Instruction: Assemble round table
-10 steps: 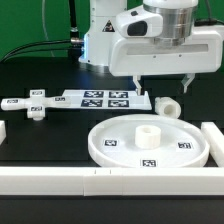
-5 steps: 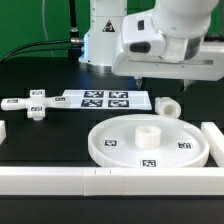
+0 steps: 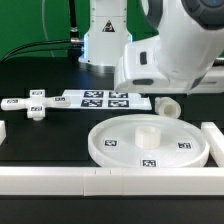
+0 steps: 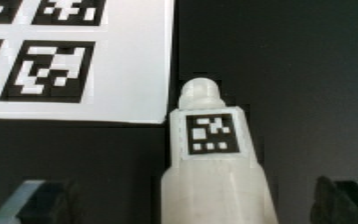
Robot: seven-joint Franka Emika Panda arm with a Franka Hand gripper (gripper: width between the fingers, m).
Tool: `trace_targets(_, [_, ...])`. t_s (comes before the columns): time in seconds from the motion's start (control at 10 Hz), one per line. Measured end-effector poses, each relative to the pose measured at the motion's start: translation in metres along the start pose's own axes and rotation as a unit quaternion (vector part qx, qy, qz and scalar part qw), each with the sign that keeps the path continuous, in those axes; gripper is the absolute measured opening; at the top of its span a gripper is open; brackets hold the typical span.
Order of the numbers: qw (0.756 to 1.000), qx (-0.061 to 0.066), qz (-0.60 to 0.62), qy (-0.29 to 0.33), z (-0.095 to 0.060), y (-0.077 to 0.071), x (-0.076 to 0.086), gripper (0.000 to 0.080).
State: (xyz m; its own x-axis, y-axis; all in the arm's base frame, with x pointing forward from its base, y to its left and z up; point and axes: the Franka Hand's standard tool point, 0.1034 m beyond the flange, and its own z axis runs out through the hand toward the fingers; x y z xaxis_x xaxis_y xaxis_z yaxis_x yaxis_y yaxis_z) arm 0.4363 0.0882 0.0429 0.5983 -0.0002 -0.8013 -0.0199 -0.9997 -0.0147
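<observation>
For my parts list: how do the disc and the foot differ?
The disc is round, with a rim and a central hub; the foot is cross-shaped. The disc is far larger than the foot. The disc lies toward the exterior view's right, the foot at its left. Both are white, tagged and flat on the black table.

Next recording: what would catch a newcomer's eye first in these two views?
In the exterior view the bulky white arm fills the upper part toward that view's right, hanging over the short cylinder leg. In front of it lies the large round disc with its central hub. In the wrist view the tagged leg lies between the fingers of the open gripper, beside the marker board.
</observation>
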Motion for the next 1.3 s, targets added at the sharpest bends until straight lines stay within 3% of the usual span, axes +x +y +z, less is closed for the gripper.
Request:
trace_targets(0.9, [1.0,0.0,-0.003,0.01,0.019,-0.005,0.027,0.0649])
trace_targets(1.2, [1.0,0.0,-0.003,0.01,0.02,-0.005,0.028,0.0625])
trace_targets(1.3, [1.0,0.0,-0.003,0.01,0.021,-0.005,0.028,0.0445])
